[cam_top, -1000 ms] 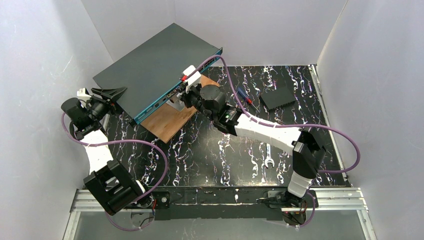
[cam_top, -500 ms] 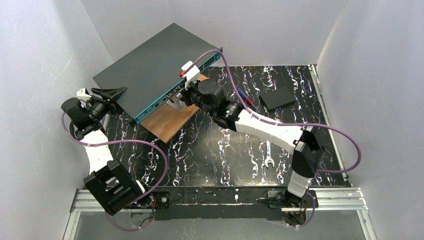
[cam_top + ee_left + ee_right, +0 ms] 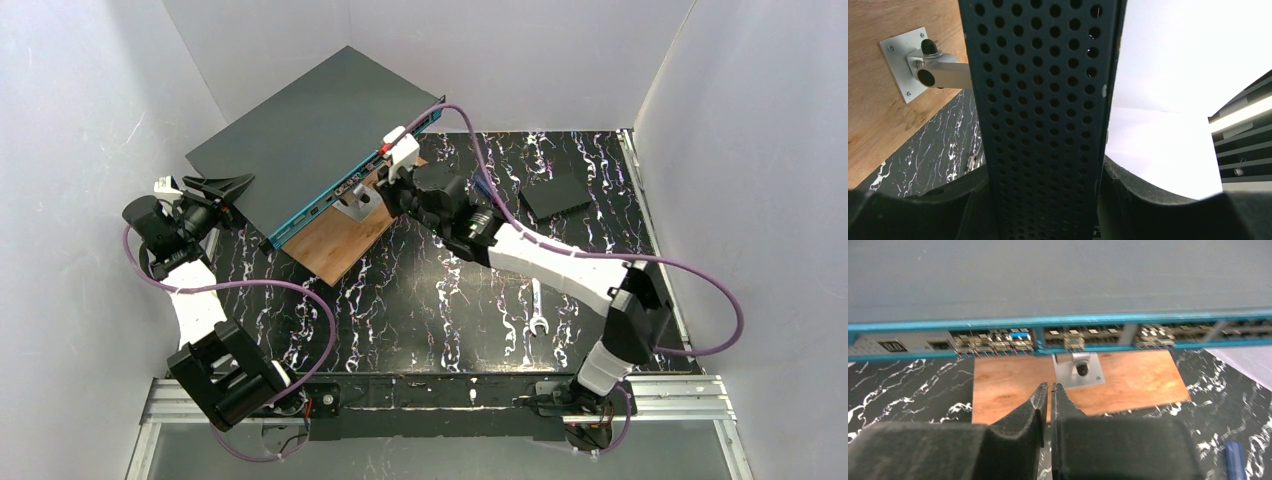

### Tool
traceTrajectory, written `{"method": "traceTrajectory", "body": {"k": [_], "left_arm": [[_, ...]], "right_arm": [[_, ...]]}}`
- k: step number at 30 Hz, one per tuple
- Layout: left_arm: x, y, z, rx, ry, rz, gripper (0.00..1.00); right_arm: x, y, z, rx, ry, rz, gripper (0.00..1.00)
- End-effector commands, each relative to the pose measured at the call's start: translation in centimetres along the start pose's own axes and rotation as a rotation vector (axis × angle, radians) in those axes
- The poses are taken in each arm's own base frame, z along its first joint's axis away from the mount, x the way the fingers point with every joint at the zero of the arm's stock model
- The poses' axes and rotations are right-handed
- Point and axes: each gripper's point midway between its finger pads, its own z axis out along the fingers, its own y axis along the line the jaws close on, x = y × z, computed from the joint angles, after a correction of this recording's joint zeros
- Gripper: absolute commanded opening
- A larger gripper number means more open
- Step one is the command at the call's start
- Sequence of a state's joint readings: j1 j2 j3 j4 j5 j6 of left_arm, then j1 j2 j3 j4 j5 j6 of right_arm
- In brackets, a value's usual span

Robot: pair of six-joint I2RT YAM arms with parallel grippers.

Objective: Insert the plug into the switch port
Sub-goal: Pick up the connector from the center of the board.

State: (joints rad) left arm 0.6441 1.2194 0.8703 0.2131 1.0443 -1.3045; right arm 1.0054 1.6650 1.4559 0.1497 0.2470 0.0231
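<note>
On the black marbled table [image 3: 450,300], the left gripper [image 3: 228,185] clamps the perforated side of the switch [image 3: 300,130], whose teal edge lies just ahead of the right gripper [image 3: 1049,390], pinched closed with no plug visible, so driving forward risks jabbing that edge or the metal bracket [image 3: 1079,369] just beyond its tips.

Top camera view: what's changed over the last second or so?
The right gripper moved to the right, away from the teal port edge of the switch. Its arm pulled back and its elbow swung right. Its fingers sit together, with no plug visible between them. The left gripper stayed clamped on the switch's end. The switch, wooden board, wrench and small black box did not move.
</note>
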Motion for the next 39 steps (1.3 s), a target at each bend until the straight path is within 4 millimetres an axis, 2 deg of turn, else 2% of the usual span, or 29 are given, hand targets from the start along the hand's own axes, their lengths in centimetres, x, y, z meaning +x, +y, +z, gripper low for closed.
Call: {"method": "traceTrajectory", "body": {"k": [1, 5, 10, 13, 15, 18, 22, 28, 32, 35, 39], "left_arm": [[1.7, 1.2, -0.1, -0.015, 0.057, 0.020, 0.00], [1.6, 1.2, -0.1, -0.015, 0.056, 0.017, 0.00], [1.6, 1.1, -0.1, -0.014, 0.055, 0.019, 0.10], [1.6, 0.8, -0.2, -0.009, 0.056, 0.028, 0.23], [1.7, 0.6, -0.2, -0.005, 0.054, 0.039, 0.35], [1.8, 0.5, -0.3, -0.005, 0.047, 0.046, 0.48], [2.0, 0.7, -0.5, -0.028, 0.037, 0.037, 0.55], [2.6, 2.4, -2.3, -0.275, -0.025, 0.067, 0.71], [2.6, 3.7, -3.4, -0.380, -0.074, 0.062, 0.74], [2.9, 4.9, -4.5, -0.476, -0.110, 0.072, 0.77], [3.6, 5.8, -5.8, -0.569, -0.132, 0.084, 0.81]], "right_arm": [[-3.9, -2.6, -4.0, 0.091, -0.082, -0.001, 0.19], [-1.8, -5.1, -6.0, 0.183, -0.017, -0.013, 0.32], [2.4, -7.9, -8.3, 0.281, 0.101, -0.013, 0.50], [5.2, -9.7, -9.7, 0.327, 0.172, 0.010, 0.56], [6.2, -10.6, -10.6, 0.347, 0.191, 0.025, 0.58], [7.3, -11.7, -11.5, 0.370, 0.211, 0.045, 0.61], [8.5, -13.0, -12.1, 0.401, 0.236, 0.065, 0.69], [10.2, -14.3, -12.1, 0.447, 0.284, 0.100, 0.80], [11.1, -14.8, -12.1, 0.466, 0.308, 0.128, 0.89], [11.0, -14.9, -12.4, 0.474, 0.323, 0.144, 0.97], [11.4, -15.0, -12.8, 0.479, 0.340, 0.162, 0.99]]}}
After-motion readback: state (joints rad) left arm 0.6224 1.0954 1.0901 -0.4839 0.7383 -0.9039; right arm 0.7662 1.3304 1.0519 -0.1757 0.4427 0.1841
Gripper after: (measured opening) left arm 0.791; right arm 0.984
